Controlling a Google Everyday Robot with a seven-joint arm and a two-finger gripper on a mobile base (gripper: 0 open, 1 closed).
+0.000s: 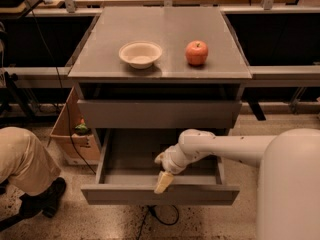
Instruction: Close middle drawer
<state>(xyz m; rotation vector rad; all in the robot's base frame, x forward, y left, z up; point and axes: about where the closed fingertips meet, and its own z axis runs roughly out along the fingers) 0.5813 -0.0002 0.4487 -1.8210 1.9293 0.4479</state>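
Observation:
The middle drawer (120,195) is a wide, shallow grey drawer, pulled well out of the cabinet with its grey inside showing bare. My gripper (163,182) is at the end of my white arm, which reaches in from the right. It rests on the top rim of the drawer's flat front, near the centre, with its tan tip against the inner side of the front. The taller-fronted top drawer (160,114) above it is closed. The lowest drawer is hidden beneath the open one.
A white bowl (140,54) and a red apple (197,52) sit on the cabinet top (160,29). A person's leg (22,164) and shoe are on the floor at left, near a cardboard box (70,134). A cable (165,216) lies under the drawer front.

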